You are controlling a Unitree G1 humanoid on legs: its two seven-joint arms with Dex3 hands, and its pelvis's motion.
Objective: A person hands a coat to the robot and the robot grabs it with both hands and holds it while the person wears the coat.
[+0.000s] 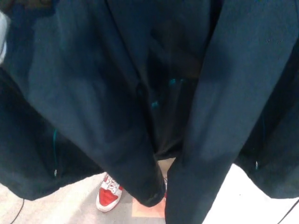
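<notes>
The dark coat (103,93) hangs across nearly the whole frame, front panels spread, presumably so the person can slip in. One red-and-white shoe (108,195) shows at lower left. Neither robot hand is visible, so I can't tell their grip.

floor (70,210): pale grey | orange patch (147,209) | white area (243,196) right

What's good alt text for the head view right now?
A dark navy coat hangs open and fills nearly the whole frame. Below its hem, a person's red-and-white sneaker stands on pale floor. Neither robot hand is in view.
</notes>
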